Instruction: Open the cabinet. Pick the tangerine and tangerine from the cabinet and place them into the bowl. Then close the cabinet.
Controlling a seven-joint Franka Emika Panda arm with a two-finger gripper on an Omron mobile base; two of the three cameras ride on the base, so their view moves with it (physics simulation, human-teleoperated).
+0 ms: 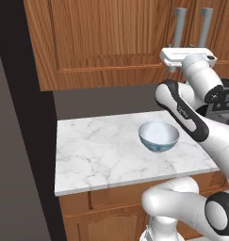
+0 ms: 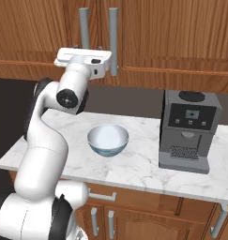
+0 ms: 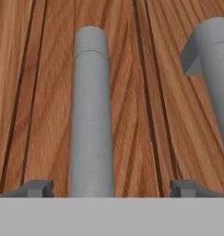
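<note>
Cabinet [image 3: 132, 92] handle [image 3: 91, 115] btwn fingers [image 3: 37, 188]

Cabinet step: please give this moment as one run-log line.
stage: reaching handle | cabinet: shut | gripper: open, left handle between fingers, no contact seen | bowl: empty, on counter

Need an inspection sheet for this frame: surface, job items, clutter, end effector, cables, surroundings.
Surface: white marble counter, mostly bare.
Job's things: cabinet doors shut; bowl upright on the counter, empty; tangerines not seen.
Clutter: coffee machine on the counter to the bowl's right.
End effector: end effector open, fingers either side of the left bar handle, not yet closed on it.
Cables: nothing seen.
Surroundings: lighter base cabinet below the counter; dark wall at left.
</note>
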